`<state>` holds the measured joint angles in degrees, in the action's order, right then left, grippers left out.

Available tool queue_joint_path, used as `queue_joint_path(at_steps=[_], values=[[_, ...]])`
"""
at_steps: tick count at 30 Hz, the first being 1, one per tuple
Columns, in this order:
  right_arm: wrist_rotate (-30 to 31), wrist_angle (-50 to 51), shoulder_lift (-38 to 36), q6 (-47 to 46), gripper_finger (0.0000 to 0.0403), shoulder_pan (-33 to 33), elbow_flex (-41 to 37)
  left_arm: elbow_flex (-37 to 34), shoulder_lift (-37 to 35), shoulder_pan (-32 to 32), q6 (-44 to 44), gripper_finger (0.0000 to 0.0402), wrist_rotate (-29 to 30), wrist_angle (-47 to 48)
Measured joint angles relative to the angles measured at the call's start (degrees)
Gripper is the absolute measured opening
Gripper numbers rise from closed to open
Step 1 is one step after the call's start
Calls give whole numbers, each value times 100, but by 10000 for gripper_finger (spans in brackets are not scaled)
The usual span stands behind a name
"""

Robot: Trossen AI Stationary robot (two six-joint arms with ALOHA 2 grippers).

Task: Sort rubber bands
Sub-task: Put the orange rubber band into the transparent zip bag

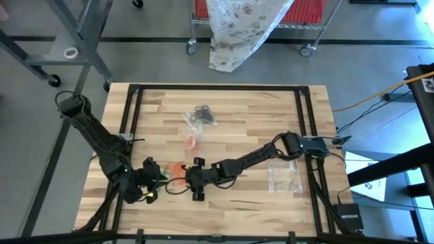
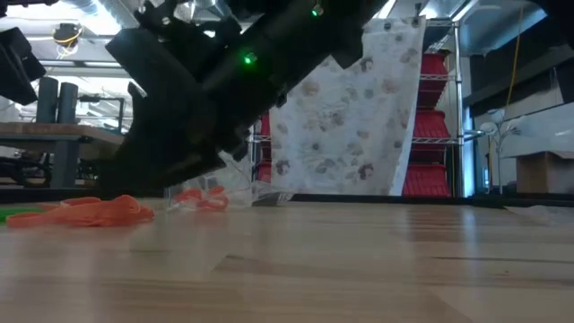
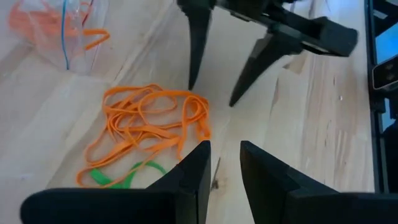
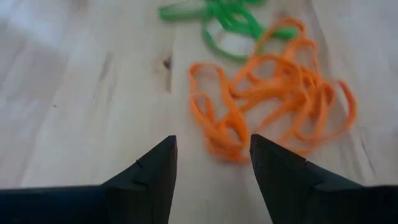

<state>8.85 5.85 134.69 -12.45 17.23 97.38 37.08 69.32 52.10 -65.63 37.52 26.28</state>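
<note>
two dark robot arms meet over a tangle of thin orange rubber bands [image 4: 273, 106] a little left of the middle of the pale wooden butcher-block table [image 1: 244, 115], a few bright green rubber bands [image 4: 230, 22] lying against the tangle's edge on the left arm's side. the right gripper [image 4: 211, 158], reaching in from three o'clock, hangs low over the heap with its two black fingers set well apart and nothing between them; one end of an orange loop lies just ahead of the gap. the left gripper [image 3: 224, 168], coming from nine o'clock, faces it across the pile, fingers parted by only a narrow slot and holding nothing that can be seen.

farther up the table, towards twelve o'clock, a clear plastic bag with black rubber bands [image 1: 199, 116] inside sits just above a second clear plastic bag holding orange rubber bands [image 1: 193, 140]; a third clear plastic bag [image 1: 283, 176] lies at four o'clock.

the step in hand looks like picking orange bands from the heap. to do it well, the right gripper should likely come down with one finger either side of the nearest loop's end, not the thick middle, so that few bands rise and the green ones stay behind. the snarled loops may drag neighbours along, so a slow lift seems wise.
</note>
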Motion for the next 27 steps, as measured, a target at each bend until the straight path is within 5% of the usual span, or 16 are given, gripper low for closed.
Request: queue_joint_path(at_steps=[12, 23, 27], values=[[-7, -325, 179, 1198, 182, -48, 1, -2, 11, -292, 4, 78, 9, -2], [110, -294, 284, 1318, 18, -41, 7, -2, 11, -352, 15, 79, 46, 6], [143, -164, 165, 1309, 12, -39, 4, 0, 11, -352, 9, 79, 61, 1]])
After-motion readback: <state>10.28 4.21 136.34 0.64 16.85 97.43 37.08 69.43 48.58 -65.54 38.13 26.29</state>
